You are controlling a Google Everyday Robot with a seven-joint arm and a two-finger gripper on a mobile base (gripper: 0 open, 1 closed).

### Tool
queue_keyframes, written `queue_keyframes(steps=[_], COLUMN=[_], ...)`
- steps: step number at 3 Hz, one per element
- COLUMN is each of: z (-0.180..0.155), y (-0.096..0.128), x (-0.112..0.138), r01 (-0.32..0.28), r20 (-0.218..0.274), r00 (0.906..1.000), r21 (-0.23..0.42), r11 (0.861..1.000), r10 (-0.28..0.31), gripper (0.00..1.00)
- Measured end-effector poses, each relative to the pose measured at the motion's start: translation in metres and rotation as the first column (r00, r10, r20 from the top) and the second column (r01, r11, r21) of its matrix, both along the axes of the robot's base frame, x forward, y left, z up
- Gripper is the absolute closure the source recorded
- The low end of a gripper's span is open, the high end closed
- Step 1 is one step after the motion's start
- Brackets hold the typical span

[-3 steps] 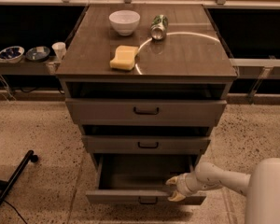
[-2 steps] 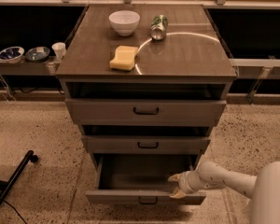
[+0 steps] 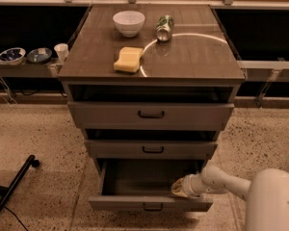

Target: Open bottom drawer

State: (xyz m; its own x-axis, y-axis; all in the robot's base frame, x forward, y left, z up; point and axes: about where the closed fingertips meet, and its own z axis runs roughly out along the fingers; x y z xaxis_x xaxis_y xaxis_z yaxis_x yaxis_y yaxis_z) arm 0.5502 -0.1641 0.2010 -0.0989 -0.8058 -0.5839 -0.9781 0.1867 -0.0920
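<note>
The bottom drawer (image 3: 135,179) is the lowest of three grey-brown drawers and stands pulled out, its plain inside showing. Its flat front (image 3: 115,204) carries a small dark bar handle (image 3: 152,207). My gripper (image 3: 178,188) reaches in from the right on a white arm and sits inside the drawer's right side, just behind the front panel. The middle drawer (image 3: 152,149) and the top drawer (image 3: 151,115) are above it, both slightly out.
On the cabinet top (image 3: 192,57) lie a white bowl (image 3: 129,22), a green can on its side (image 3: 164,28) and a yellow sponge (image 3: 128,59). Small bowls (image 3: 12,55) and a cup (image 3: 61,52) sit on a left shelf. A black leg (image 3: 12,188) crosses the floor at left.
The gripper has shifted slightly to the left and down inside the drawer; the drawer stays pulled out about the same.
</note>
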Motion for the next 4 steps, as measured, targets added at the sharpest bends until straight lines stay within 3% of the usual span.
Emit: queue_keyframes(steps=[1,3,4], z=[-0.022,-0.064,-0.077], y=[0.007,0.032,0.034], x=[0.012,0.030,0.023], r01=[0.028,-0.001,-0.024], r20=[-0.023,-0.041,-0.057], r00=[0.9994,0.9992,0.9981], r21=[0.004,0.026,0.019], r11=[1.000,1.000,1.000], r10=[-0.028,0.002,0.025], gripper=[1.00,1.00,1.00])
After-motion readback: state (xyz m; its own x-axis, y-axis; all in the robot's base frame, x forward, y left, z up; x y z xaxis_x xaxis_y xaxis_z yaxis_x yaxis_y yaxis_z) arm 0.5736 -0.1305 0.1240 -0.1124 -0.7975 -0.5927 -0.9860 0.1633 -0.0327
